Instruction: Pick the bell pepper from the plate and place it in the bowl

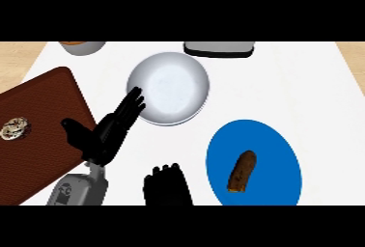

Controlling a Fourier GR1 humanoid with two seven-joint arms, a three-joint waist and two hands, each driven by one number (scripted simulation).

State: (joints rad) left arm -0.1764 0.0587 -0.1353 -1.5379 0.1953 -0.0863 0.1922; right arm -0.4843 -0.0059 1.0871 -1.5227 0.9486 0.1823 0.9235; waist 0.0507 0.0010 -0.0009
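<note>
Blue plate (281,144) carries my brown, elongated target (242,171), untouched; left hand (107,132) rests released beside the bowl (170,88), right hand (167,185) released, nearest for pickup.

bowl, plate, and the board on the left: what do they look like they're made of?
Bowl: pale grey with a soft sheen, likely metal or glazed ceramic. Plate: flat uniform blue, matte, possibly plastic or painted ceramic. Board: dark reddish brown with fine texture, wood-like, though that is uncertain.

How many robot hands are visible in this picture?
2. The left hand reaches toward the white bowl; the right hand shows at the lower edge, beside the blue plate.
</note>
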